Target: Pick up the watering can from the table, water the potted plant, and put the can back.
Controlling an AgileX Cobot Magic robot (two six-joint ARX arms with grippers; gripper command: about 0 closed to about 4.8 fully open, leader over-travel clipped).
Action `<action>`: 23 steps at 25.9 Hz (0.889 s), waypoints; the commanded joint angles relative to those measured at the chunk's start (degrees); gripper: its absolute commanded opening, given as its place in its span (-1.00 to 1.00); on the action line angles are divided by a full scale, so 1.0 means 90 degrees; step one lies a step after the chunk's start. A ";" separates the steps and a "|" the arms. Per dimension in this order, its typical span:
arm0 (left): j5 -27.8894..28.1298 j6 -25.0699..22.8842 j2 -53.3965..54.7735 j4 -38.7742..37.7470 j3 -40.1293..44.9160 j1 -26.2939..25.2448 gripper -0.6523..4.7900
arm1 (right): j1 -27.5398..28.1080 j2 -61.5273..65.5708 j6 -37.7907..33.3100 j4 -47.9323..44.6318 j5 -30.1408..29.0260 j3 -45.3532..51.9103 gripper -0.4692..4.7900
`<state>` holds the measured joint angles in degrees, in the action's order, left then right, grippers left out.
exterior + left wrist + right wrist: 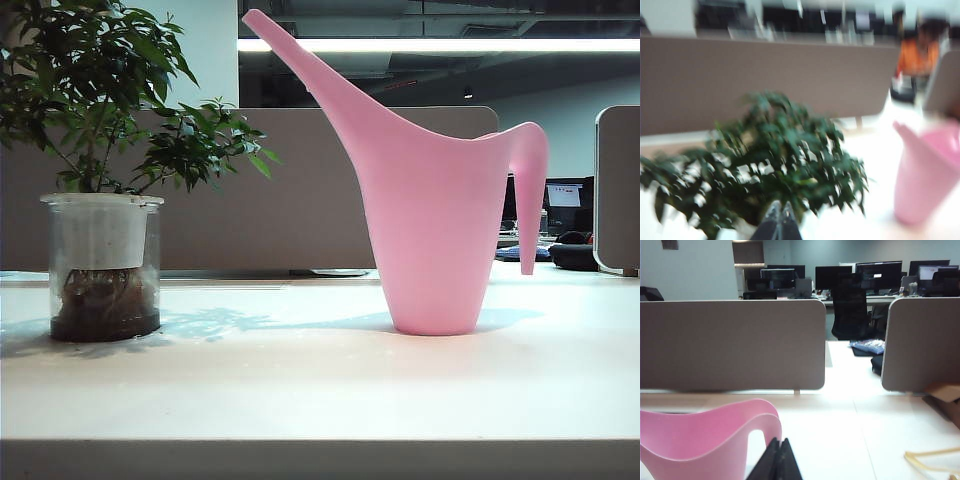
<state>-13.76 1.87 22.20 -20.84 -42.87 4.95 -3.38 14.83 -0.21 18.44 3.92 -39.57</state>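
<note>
Exterior view: can (pixel 432 230) upright on table (pixel 320 400), right of centre, spout aimed up toward plant (pixel 100 150); plant at left, well apart from can; neither gripper visible here.
Left wrist view: blurred; plant (pixel 765 160) filling the foreground, can (pixel 927 172) off beyond it to one side.
Right wrist view: can rim and handle (pixel 710 440) close in front, table (pixel 850 430) beyond, partitions (pixel 732 345) behind.
Step in hand: by judgement, the pick-up not yet begun; can untouched, nothing poured.
Right gripper (pixel 776 460): fingertips pressed together, no gap, empty; sits just short of the handle loop, apart from it as far as visible.
Left gripper (pixel 780 220): tips meeting in a point, narrow, empty; poised over foliage, contact with leaves impossible to judge through the blur.
Doing it well: part the right jaws first; aim for the thin handle near its top, where it joins the body, not the dangling end; close squarely to stop the can swinging; lift straight before tilting.
Risk: tall, light can, likely to tip if nudged by closed tips; long spout could brush leaves on the way over.
Left arm: best kept clear of the pouring path.
</note>
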 commanded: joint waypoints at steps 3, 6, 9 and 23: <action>-0.0073 -0.0495 0.1188 -0.1479 -0.1511 0.0789 -0.78 | -0.0002 0.1299 0.0364 0.0542 -0.0170 -0.1010 -0.84; -0.0049 -0.0495 0.1865 -0.2521 -0.2630 0.1277 -0.78 | -0.0005 0.2008 0.0364 0.1214 -0.0274 -0.1659 -0.84; -0.0056 -0.0493 0.2140 -0.3038 -0.3274 0.1554 -0.78 | -0.0005 0.2448 0.0408 0.1457 -0.0262 -0.1904 -0.84; -0.0046 -0.0697 0.2101 -0.3956 -0.3577 0.1736 -0.78 | -0.0124 0.4626 0.0413 -0.0427 -0.0347 -0.0869 1.00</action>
<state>-14.15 -3.11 41.23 -57.58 -74.91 20.60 -4.45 55.64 3.29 19.40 0.99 -48.25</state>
